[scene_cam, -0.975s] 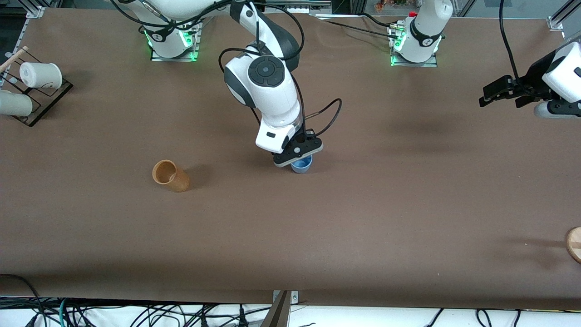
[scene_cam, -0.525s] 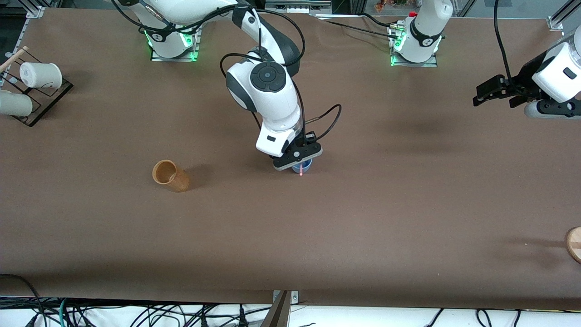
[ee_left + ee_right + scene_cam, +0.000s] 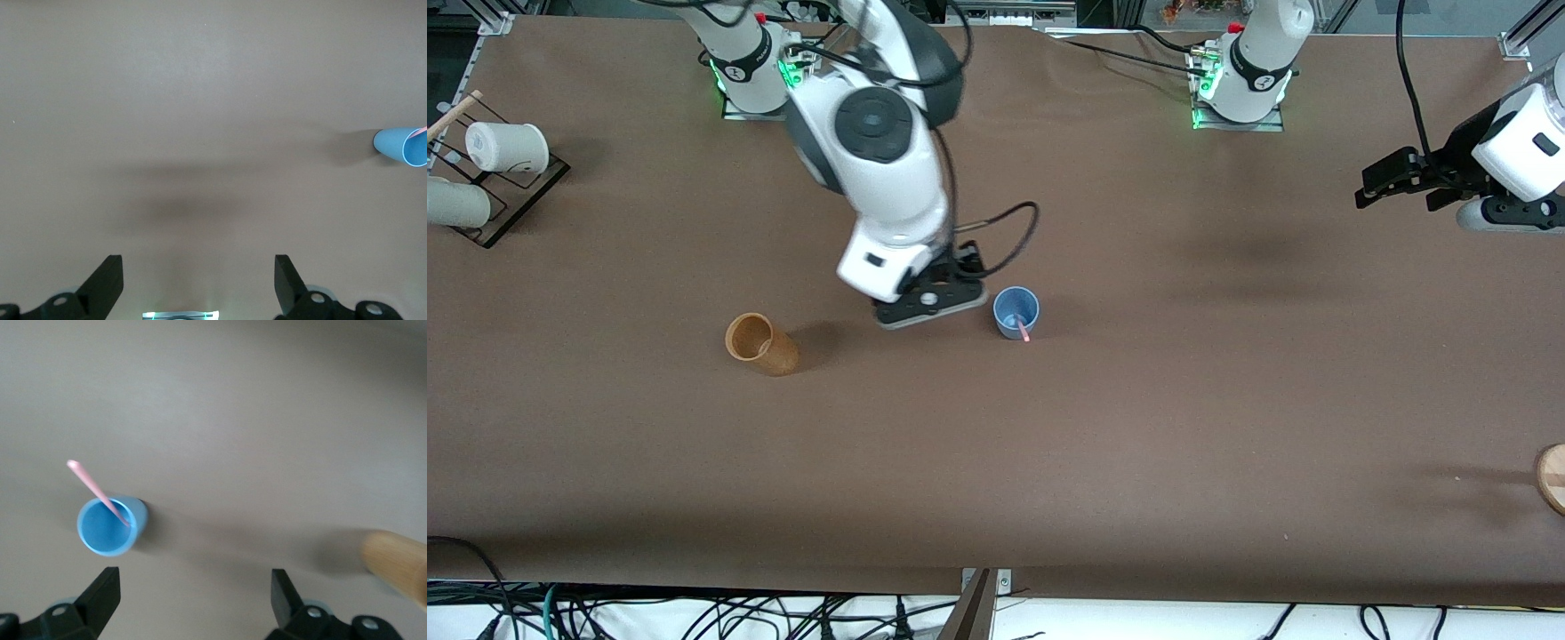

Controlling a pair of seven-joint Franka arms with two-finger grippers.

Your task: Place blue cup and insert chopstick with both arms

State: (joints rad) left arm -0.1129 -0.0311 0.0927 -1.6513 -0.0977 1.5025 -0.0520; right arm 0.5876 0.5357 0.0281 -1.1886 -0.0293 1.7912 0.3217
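Front view shows the job looks nearly done. Going from the right arm's end of the brown tabletop (image 3: 1138,444) to the left arm's end: a tan-brown cup (image 3: 761,344) stands upright at about 8 o'clock from the middle of the picture. Next comes the right arm's black pincer (image 3: 929,304), which hangs high over the tabletop between the two cups. Its two fingers stand wide apart and hold nothing, as the right wrist view shows.

Just beside it, at its 3 o'clock, stands the small blue cup with no handle (image 3: 1016,312), upright near the middle of the tabletop. The thin pink chopstick (image 3: 1024,330) is in the cup. It leans on the rim, and its reddish tip pokes out toward 5 o'clock.

High over the left arm's end, near 2 o'clock in the picture, the left arm's black pincer (image 3: 1392,182) waits. It is wide open too, with nothing in it.

I think the step in hand is letting go and pulling away. The next move should be to lift the right arm up and off without bumping the cup.

The cup is a dull blue outside and a brighter blue inside (image 3: 107,525). The chopstick (image 3: 99,491) is pale pink and skinny, and it looks light enough to tip out with a small knock.
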